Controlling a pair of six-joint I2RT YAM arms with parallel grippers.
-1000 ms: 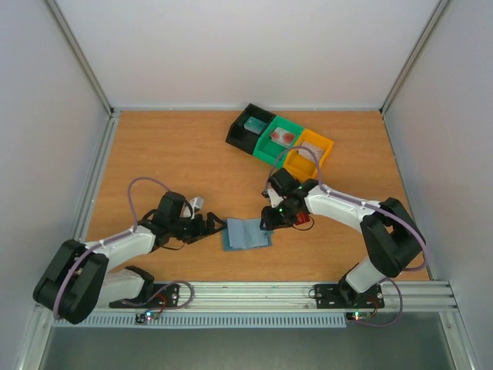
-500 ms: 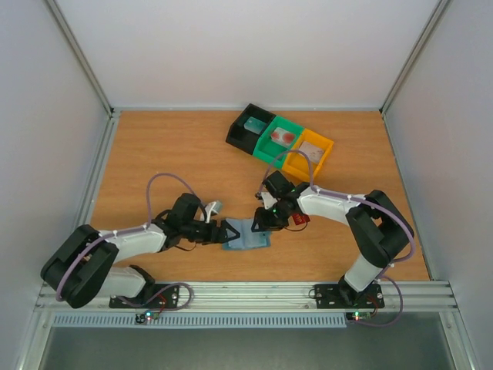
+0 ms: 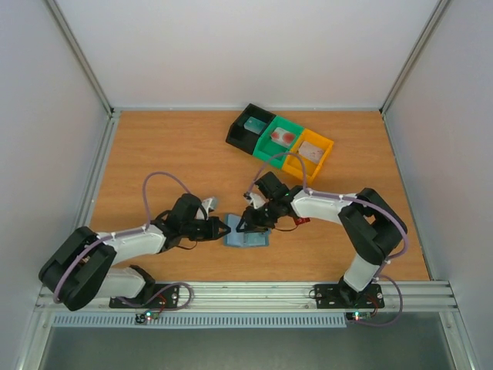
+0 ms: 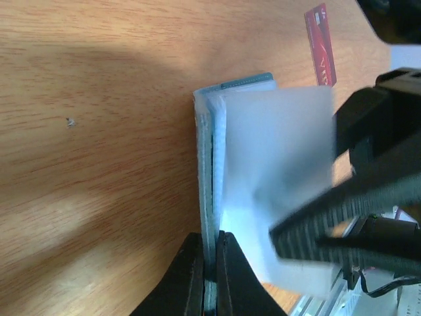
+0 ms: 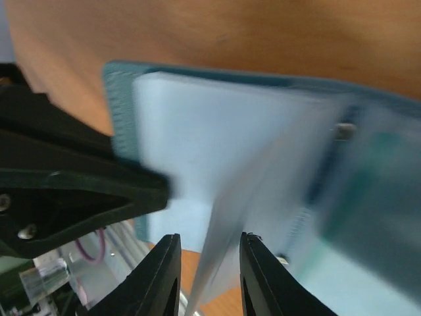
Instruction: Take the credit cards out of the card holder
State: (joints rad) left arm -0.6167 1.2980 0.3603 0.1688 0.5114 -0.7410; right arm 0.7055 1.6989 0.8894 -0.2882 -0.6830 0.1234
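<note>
The light blue card holder [image 3: 250, 235] lies on the table between the arms. My left gripper [image 3: 224, 229] is shut on its left edge; in the left wrist view the jaws [image 4: 212, 257] pinch the stacked layers of the holder [image 4: 263, 164]. My right gripper [image 3: 245, 222] hangs over the holder, fingers apart. A blurred pale flap [image 5: 223, 250] of the holder [image 5: 217, 131] stands between them. A dark red credit card [image 3: 302, 221] lies on the wood beside the right arm, also seen in the left wrist view [image 4: 320, 43]. A teal card edge [image 4: 247, 80] peeks from the holder.
A black bin [image 3: 239, 132], a green bin [image 3: 266, 152] and an orange bin [image 3: 296, 164] stand in a row at the back, each with a card inside. Metal frame posts and white walls enclose the table.
My left gripper reached right and shut on the holder's left edge. My right gripper slid left over the holder, narrowed, and a flap now stands between its fingers.
</note>
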